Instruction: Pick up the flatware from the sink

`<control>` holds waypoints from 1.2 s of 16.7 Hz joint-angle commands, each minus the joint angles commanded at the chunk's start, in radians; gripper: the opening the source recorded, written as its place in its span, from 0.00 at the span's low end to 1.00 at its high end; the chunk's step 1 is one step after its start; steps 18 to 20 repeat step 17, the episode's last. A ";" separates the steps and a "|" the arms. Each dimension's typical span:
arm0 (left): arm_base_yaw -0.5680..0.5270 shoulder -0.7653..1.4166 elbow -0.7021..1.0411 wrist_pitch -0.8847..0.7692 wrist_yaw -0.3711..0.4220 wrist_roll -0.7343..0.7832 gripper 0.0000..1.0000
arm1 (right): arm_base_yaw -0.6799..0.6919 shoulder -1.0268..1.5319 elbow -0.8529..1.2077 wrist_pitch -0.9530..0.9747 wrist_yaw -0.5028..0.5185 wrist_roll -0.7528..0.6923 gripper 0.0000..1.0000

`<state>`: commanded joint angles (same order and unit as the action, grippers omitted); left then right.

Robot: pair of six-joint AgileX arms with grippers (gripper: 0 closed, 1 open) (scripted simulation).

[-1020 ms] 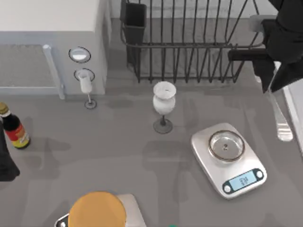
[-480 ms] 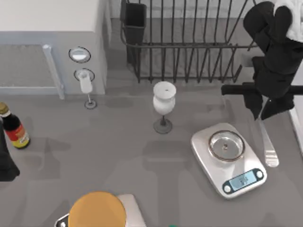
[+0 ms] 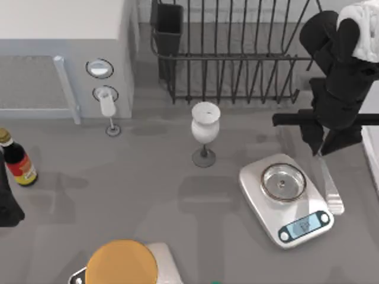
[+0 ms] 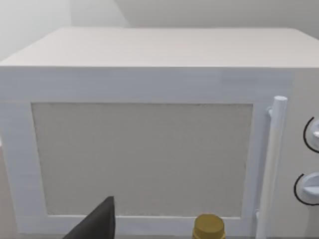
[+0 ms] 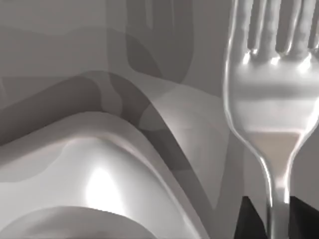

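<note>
Beside the kitchen scale [image 3: 285,198], right fingers [image 3: 323,145] pinch a slim silver fork [image 3: 329,188].

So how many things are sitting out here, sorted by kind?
Stemmed glasses: 2
Forks: 1
Kitchen scales: 2
Sauce bottles: 1
Microwaves: 1
Dish racks: 1
Round orange things: 1
Total: at least 9

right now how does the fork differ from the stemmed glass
The fork is slim, flat silver metal, held in the right gripper beside the kitchen scale; the white stemmed glass is round and bulbous. The fork slants lengthwise, while the glass stands upright, free, at the table's middle.
</note>
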<state>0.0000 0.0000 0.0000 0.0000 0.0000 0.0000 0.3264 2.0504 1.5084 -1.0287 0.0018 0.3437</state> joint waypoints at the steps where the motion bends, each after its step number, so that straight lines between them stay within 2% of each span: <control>1: 0.000 0.000 0.000 0.000 0.000 0.000 1.00 | 0.000 0.000 0.000 0.000 0.000 0.000 0.23; 11: 0.000 0.000 0.000 0.000 0.000 0.000 1.00 | 0.000 0.000 0.000 0.000 0.000 0.000 0.98; 20: 0.000 0.000 0.000 0.000 0.000 0.000 1.00 | 0.000 0.000 0.000 0.000 0.000 0.000 1.00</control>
